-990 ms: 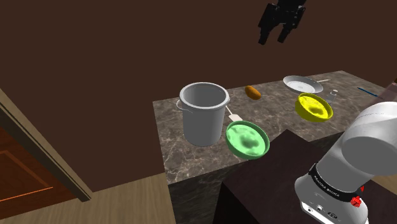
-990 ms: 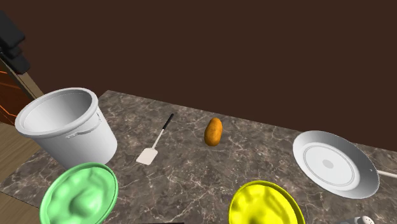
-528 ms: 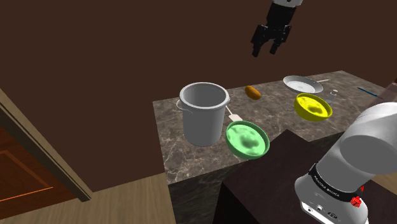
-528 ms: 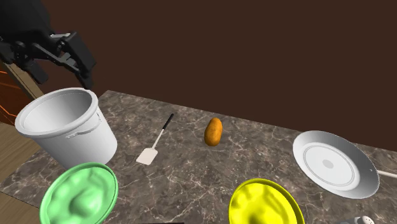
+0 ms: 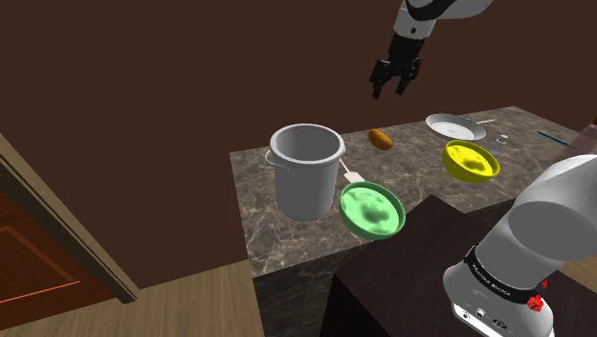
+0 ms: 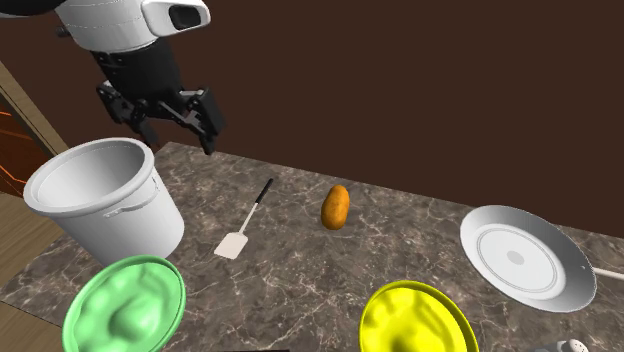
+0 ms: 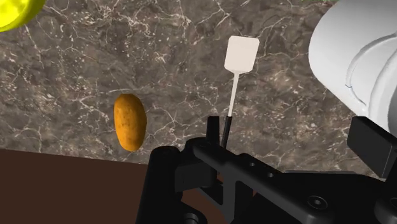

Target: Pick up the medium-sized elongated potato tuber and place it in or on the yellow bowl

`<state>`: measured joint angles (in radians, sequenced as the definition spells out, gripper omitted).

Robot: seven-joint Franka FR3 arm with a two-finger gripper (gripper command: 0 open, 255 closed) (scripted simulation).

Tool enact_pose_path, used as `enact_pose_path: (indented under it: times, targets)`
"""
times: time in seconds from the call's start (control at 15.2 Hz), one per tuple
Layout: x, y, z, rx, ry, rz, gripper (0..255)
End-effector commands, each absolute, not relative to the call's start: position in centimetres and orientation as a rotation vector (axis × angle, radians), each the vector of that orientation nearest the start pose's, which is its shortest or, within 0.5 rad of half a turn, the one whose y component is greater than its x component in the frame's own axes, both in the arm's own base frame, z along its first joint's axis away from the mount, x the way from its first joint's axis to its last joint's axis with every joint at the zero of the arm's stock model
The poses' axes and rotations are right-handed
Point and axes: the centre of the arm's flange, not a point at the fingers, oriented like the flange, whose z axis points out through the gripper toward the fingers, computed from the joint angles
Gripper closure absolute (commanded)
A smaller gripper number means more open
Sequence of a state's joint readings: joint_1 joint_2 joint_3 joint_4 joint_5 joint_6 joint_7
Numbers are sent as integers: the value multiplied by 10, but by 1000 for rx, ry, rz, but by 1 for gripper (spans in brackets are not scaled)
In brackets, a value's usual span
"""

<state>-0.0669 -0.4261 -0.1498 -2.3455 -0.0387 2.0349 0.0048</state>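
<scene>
A home kitchen is showing here: a marble surface (image 6: 290, 285) is carrying a pot (image 5: 306, 172), spatula (image 6: 243, 225), frying pan, green bowl (image 5: 372, 211) and yellow bowl (image 5: 472, 160), with a wooden floor (image 5: 182, 302) and door (image 5: 38, 251) lying alongside.

Veined marble counter (image 6: 300, 270), smooth-skinned potato (image 6: 335, 206), bumpy yellow bowl (image 6: 415, 322), smooth white pot (image 6: 100, 195)

A plain dark brown wall (image 5: 143, 67) stands behind a counter (image 5: 251, 182) topped in dark marble with white veins, its side faced in the same stone. Light wooden floor (image 5: 191, 302) lies below. At the shoulder view's left, a reddish-brown panelled door (image 5: 29, 258) sits behind a tan slanted frame (image 5: 72, 225). The light is dim and even
</scene>
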Motion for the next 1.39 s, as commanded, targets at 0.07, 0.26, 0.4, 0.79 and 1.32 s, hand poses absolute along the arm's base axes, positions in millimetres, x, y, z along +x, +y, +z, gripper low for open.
enact_pose_path:
  times: [0.07, 0.26, 0.4, 0.79, 1.32]
  targets:
    - [443, -126, 474, -3113, 328, -168, 0]
    - [462, -149, 448, -3118, 350, -156, 0]
    - [474, -164, 431, -3121, 364, -148, 0]
    - [510, -212, 378, -3131, 408, -125, 0]
    - [553, -278, 309, -3142, 468, -94, 0]
